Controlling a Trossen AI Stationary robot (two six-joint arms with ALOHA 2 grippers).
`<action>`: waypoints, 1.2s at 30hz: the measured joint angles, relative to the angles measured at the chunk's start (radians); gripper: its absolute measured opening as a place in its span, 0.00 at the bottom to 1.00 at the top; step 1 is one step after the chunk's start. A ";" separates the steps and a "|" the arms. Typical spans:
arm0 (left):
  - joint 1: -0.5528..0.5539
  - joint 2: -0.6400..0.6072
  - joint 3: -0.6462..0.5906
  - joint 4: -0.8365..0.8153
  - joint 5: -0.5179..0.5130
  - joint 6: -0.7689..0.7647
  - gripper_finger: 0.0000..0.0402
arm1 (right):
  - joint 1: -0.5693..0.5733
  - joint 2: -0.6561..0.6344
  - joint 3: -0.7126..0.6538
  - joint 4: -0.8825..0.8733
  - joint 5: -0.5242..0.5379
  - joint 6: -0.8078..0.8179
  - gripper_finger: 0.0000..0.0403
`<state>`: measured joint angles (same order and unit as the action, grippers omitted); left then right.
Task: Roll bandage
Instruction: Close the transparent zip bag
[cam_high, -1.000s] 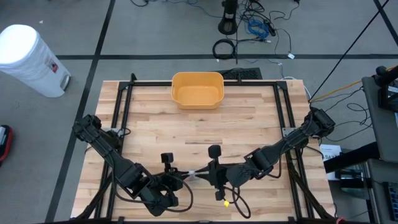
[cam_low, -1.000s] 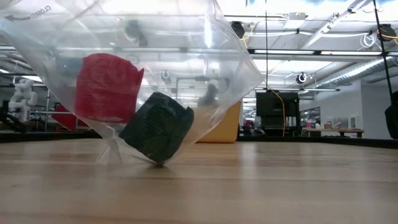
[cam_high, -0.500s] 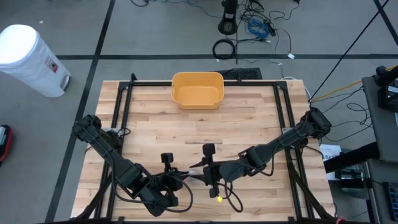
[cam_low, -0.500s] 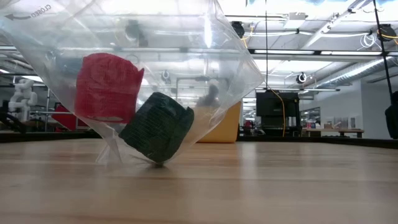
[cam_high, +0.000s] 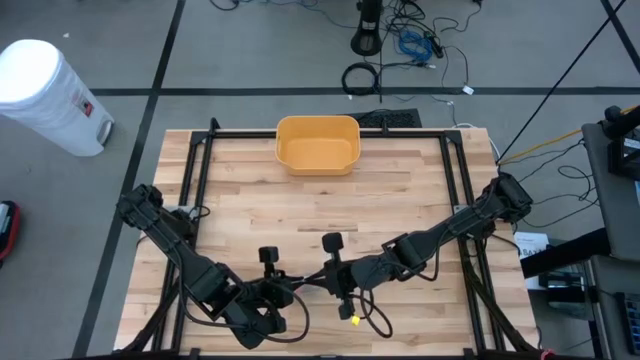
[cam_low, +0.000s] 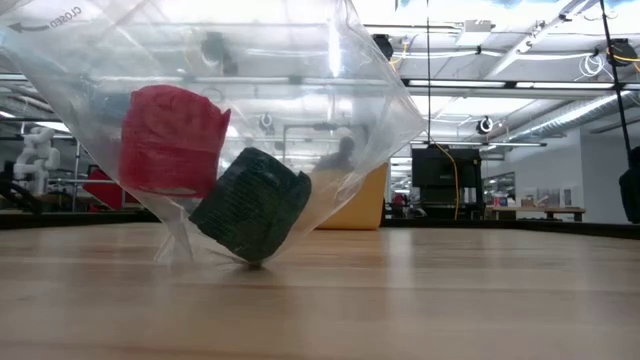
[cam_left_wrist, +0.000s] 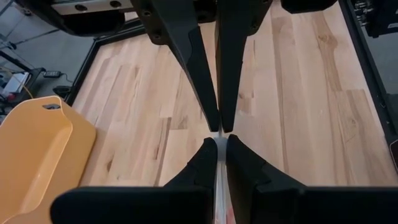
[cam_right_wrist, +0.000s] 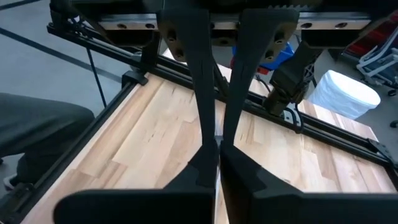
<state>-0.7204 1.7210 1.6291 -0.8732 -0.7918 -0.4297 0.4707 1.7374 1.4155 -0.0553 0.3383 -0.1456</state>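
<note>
A clear plastic bag (cam_low: 340, 120) hangs near the table's front edge, its bottom corner (cam_low: 250, 262) touching the wood. Inside it sit a red bandage roll (cam_low: 170, 140) and a dark green bandage roll (cam_low: 250, 205). In the high view the bag shows only as a thin pale strip (cam_high: 313, 283). My left gripper (cam_high: 298, 287) and right gripper (cam_high: 327, 280) face each other tip to tip above the bag. Both are shut on its top edge. My left gripper pinches the bag's top edge (cam_left_wrist: 221, 177) between its two fingers, coming slanting down from the table's left, in line with the edge. The bag hangs below, its bottom on the table. My right gripper pinches the same top edge (cam_right_wrist: 217, 177) between its two fingers, coming nearly level from the table's right. Its fingertips stand right against the left gripper's fingertips (cam_right_wrist: 214, 134).
A yellow-orange bin (cam_high: 317, 143) stands at the middle of the far edge and also shows in the left wrist view as the bin (cam_left_wrist: 37, 149). A small yellow piece (cam_high: 350, 320) hangs on a cable under the right arm. Black frame rails (cam_high: 195, 190) run along both table sides.
My right gripper has moved toward the table's left and a little down, closing in on the left gripper until their fingertips nearly meet at the bag's top edge. The bag and its two rolls have stayed almost still.
</note>
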 joint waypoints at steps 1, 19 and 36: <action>0.000 0.000 0.000 -0.001 0.000 0.000 0.06 | -0.001 0.000 0.000 0.000 0.000 -0.001 0.01; -0.007 0.000 0.000 -0.013 -0.002 -0.003 0.06 | 0.023 -0.012 0.000 -0.039 0.086 -0.024 0.00; -0.015 0.000 0.000 -0.032 0.005 -0.010 0.06 | 0.042 -0.026 0.000 -0.069 0.107 -0.006 0.04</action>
<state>-0.7357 1.7210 1.6295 -0.9048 -0.7868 -0.4397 0.5125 1.7111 1.4158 -0.1240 0.4450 -0.1519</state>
